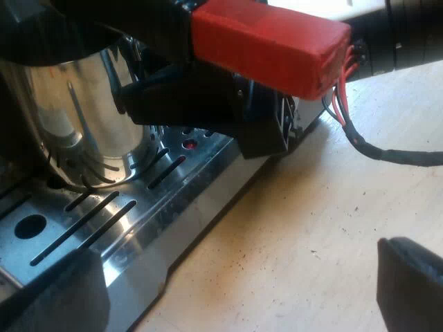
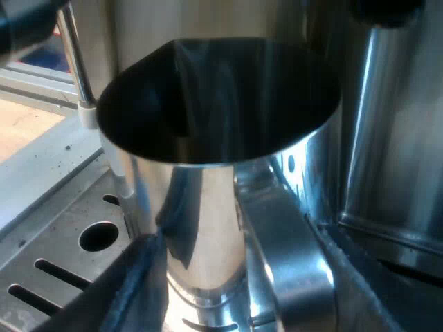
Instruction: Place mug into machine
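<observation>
Closest in are the right gripper's [image 2: 239, 297] two black fingers [image 2: 131, 290], set on either side of the steel mug [image 2: 208, 138] low down. One is against its wall and the other is outside its handle [image 2: 294, 277]. To my eye that gripper is closed on the mug and holding it. The mug stands upright on, or just above, the slotted drip tray [image 1: 173, 207] at the front of the espresso machine [image 2: 387, 138], tucked under the machine's overhang. Whether its weight is down on the tray I cannot tell.

Out beside the tray, the left gripper [image 1: 235, 297] hangs over the wooden table [image 1: 297, 228], its jaws spread wide with nothing between them.

I'd judge the job nearly finished, since the mug is already in the machine's bay. What's left looks like letting go and drawing the right arm back without tipping the mug.

Counting up, there is one mug, empty as far as I can see into it. There is one machine, one drip tray and one table. Of the two grippers, one is busy and one idle.
</observation>
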Controlling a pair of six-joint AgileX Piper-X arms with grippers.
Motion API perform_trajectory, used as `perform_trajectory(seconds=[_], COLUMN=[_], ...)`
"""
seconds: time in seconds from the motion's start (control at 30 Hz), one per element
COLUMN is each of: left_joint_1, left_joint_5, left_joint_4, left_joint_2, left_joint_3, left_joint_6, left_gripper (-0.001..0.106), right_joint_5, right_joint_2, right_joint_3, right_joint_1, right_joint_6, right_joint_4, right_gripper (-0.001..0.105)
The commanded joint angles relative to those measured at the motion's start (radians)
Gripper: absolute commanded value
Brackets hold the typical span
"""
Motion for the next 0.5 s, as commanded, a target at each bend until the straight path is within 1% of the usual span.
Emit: perform_trajectory(seconds=[0.03, 0.13, 0.17, 0.23, 0.33, 0.43, 0.47, 0.5], left_joint_1=[-0.006, -0.006, -0.006, -0.006, -0.006, -0.006, -0.001, 0.004], left_joint_5=[0.014, 0.014, 0.014, 0.014, 0.014, 0.014, 0.014, 0.014], left_joint_4=[-0.013, -0.013, -0.013, -0.013, -0.016, -0.014, -0.013, -0.011], left_joint_2=[0.000, 0.000, 0.000, 0.000, 0.000, -0.006, -0.010, -0.017], left_joint_3=[-0.002, -0.002, -0.002, -0.005, -0.008, -0.011, -0.015, -0.023], left_joint_6=[-0.002, -0.002, -0.002, -0.002, 0.000, 0.000, 0.000, 0.000], left_gripper=[0.080, 0.080, 0.080, 0.080, 0.080, 0.080, 0.080, 0.080], right_joint_5=[-0.012, -0.014, -0.003, 0.015, 0.018, 0.014, 0.014, 0.014], right_joint_2=[-0.001, -0.017, -0.030, -0.062, -0.121, -0.155, -0.189, -0.193], right_joint_3=[-0.006, -0.006, -0.006, -0.003, 0.000, 0.000, 0.000, 0.000], right_joint_1=[-0.004, 0.000, -0.001, -0.001, -0.001, -0.001, -0.001, -0.001], right_joint_6=[-0.004, 0.002, 0.028, 0.057, 0.061, 0.061, 0.061, 0.061], right_joint_4=[-0.014, 0.015, 0.048, 0.125, 0.282, 0.365, 0.419, 0.424], right_gripper=[0.048, 0.048, 0.048, 0.048, 0.048, 0.048, 0.048, 0.048])
